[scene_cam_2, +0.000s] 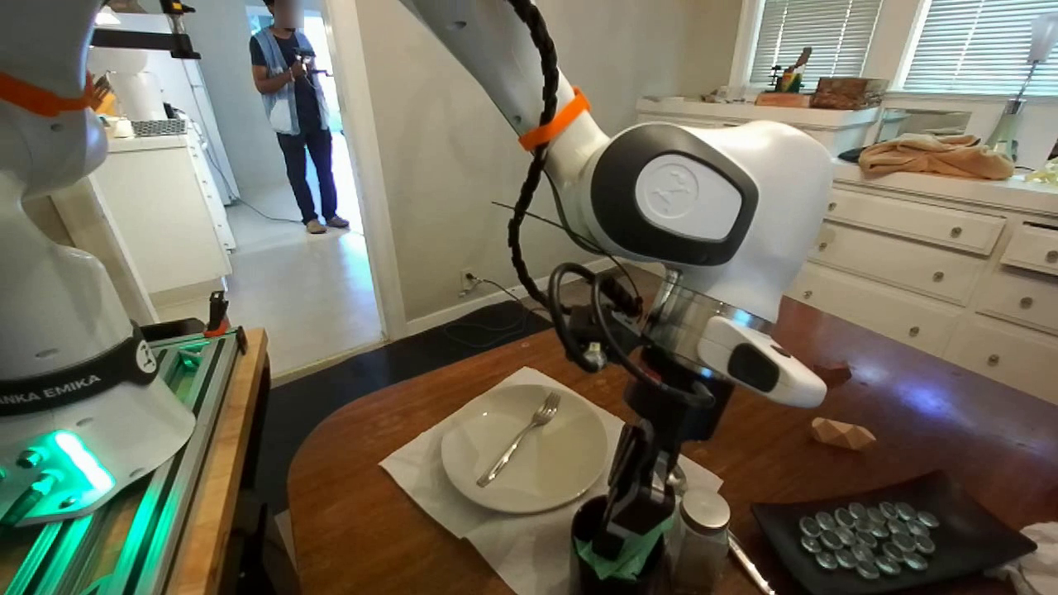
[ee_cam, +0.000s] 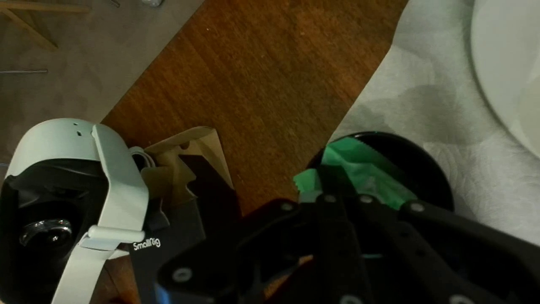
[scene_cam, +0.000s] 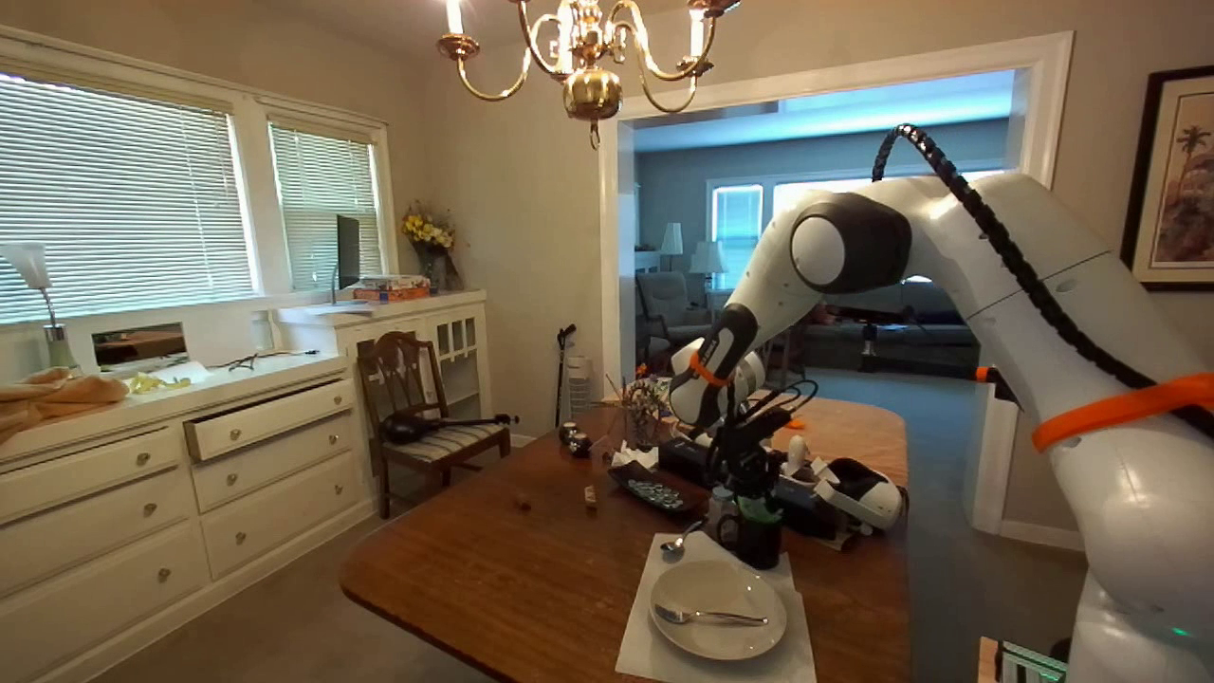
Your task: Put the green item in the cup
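Observation:
The black cup (scene_cam: 761,546) stands on the table by the edge of a white paper mat. It also shows in an exterior view (scene_cam_2: 583,552) and in the wrist view (ee_cam: 426,177). The green item (ee_cam: 367,169) looks like a crumpled light-green wrapper with jagged ends. It is at the cup's mouth, partly inside, and one end sticks out past the rim in the wrist view. It also shows in an exterior view (scene_cam_2: 628,564). My gripper (ee_cam: 336,179) points down into the cup's mouth, its fingers close together with the green item pinched between them. The cup's bottom is hidden.
A white plate (scene_cam_2: 463,450) with a fork lies on the mat. A glass jar (scene_cam_2: 701,537) stands right beside the cup, with a spoon near it. A black tray (scene_cam_2: 777,529) holds glass beads. A white headset (ee_cam: 122,185) and a dark box (ee_cam: 173,249) are nearby.

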Robot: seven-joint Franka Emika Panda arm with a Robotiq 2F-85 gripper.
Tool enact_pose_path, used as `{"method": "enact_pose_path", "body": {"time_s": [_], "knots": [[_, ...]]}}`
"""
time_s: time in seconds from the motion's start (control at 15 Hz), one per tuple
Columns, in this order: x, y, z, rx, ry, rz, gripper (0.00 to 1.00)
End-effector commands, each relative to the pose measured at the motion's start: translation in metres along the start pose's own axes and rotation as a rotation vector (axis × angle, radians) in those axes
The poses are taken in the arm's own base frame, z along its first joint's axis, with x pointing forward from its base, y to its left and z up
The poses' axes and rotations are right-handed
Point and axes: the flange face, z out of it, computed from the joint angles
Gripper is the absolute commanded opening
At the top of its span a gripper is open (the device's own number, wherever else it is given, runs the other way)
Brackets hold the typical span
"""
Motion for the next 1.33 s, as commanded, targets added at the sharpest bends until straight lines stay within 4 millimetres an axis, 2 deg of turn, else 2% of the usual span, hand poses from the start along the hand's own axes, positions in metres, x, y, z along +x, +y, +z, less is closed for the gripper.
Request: {"method": "enact_pose_path", "body": {"time_s": [0.0, 0.2, 0.33, 0.67, 1.0, 1.27], "knots": [[0.001, -0.012, 0.027, -0.003, -0.03, -0.004, 0.0], [-0.004, -0.016, 0.044, -0.025, -0.063, -0.02, 0.0], [-0.004, -0.017, 0.046, -0.019, -0.069, -0.02, 0.0], [0.006, -0.016, 0.01, 0.015, 0.015, -0.013, 0.0], [0.016, -0.02, -0.046, 0.07, 0.136, -0.007, 0.0], [0.011, -0.032, -0.08, 0.183, 0.173, -0.074, 0.0]]}}
